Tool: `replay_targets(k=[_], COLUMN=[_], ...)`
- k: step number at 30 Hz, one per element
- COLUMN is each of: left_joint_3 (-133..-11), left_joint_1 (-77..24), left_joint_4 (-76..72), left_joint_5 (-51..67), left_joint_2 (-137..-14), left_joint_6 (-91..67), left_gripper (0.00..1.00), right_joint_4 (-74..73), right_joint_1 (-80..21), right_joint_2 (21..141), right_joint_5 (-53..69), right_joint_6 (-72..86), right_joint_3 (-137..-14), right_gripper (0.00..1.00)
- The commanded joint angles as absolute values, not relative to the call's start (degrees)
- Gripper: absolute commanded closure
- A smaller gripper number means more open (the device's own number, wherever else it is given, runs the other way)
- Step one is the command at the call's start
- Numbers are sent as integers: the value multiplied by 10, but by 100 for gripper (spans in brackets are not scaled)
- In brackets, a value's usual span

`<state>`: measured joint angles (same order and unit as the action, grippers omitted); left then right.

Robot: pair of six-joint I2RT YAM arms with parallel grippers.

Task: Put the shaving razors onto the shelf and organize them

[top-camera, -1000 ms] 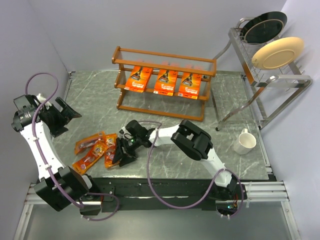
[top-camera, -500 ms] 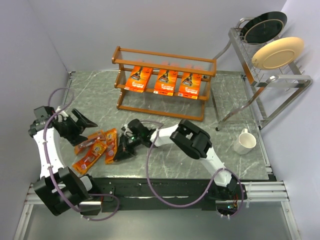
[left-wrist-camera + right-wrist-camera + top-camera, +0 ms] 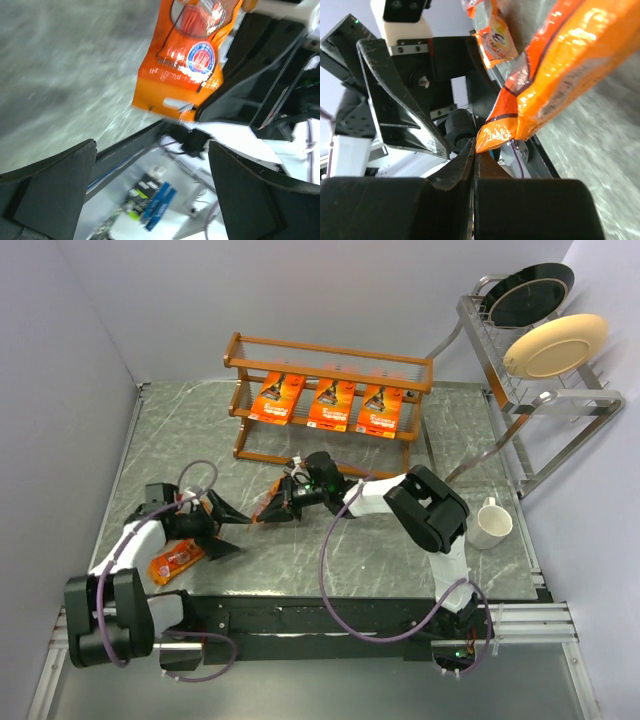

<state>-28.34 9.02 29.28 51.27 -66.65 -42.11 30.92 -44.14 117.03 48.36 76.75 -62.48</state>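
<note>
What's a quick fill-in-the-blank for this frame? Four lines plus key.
The shelf holds ___ large razor cards.
The right tool is shut on a small ___ blister pack.
The left tool stands ___.
The mug has the colour ___.
Missing words: three; orange; open; white.

White-linked arms [image 3: 375, 496], black joints [image 3: 430, 515], looping purple cables [image 3: 322, 570]; the left hand [image 3: 235, 534] and right hand [image 3: 276, 513] are black.

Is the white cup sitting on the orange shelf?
No, the white cup stands on the table, off to the right of the orange shelf.
</note>
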Motion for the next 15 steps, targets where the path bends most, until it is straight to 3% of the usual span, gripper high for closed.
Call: replay_targets(k=[1, 6, 15], left_joint_3=[-255, -257, -293], left_joint_1=[69, 47, -28], left_joint_4=[51, -100, -157], left_joint_5=[565, 586, 558], left_joint_2=[-717, -820, -925], left_joint_6=[-561, -678, -746], left_gripper=[1, 4, 16], right_joint_4=[331, 309, 312], right_joint_1=[-425, -405, -391], right_joint_2=[1142, 1151, 1157], right_joint_5=[504, 509, 509], right_joint_6=[766, 761, 764], right_joint_3=[-606, -588, -581], right_gripper=[100, 100, 100])
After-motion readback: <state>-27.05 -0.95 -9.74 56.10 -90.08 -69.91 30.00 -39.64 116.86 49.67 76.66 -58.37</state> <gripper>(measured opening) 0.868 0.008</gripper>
